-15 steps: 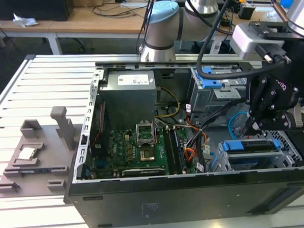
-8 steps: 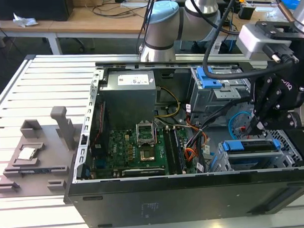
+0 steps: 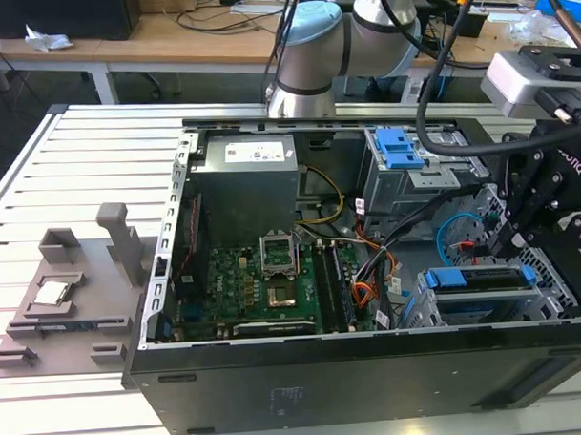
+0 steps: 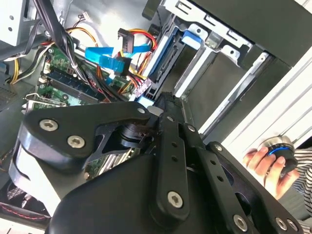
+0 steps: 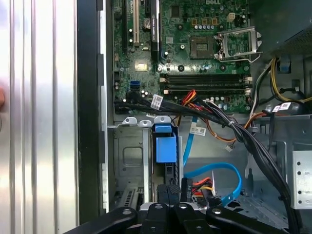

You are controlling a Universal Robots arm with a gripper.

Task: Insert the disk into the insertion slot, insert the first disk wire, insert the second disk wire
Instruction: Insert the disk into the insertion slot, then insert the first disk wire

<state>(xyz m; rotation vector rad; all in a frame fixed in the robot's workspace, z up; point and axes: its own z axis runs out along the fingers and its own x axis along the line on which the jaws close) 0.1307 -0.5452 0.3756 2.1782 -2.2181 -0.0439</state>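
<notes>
Black gripper, its fingers pressed together, is hovering just beside the rear edge of the blue-framed disk sitting in the insertion slot.

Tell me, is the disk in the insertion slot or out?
In. The disk lies inside the insertion slot; its blue caddy edge shows in the exterior view.

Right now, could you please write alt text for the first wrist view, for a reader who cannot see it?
The end effector hangs close to the blue-framed disk, which sits in the insertion slot. The light blue second disk wire loops beside it, near the red-orange first disk wire.
</notes>
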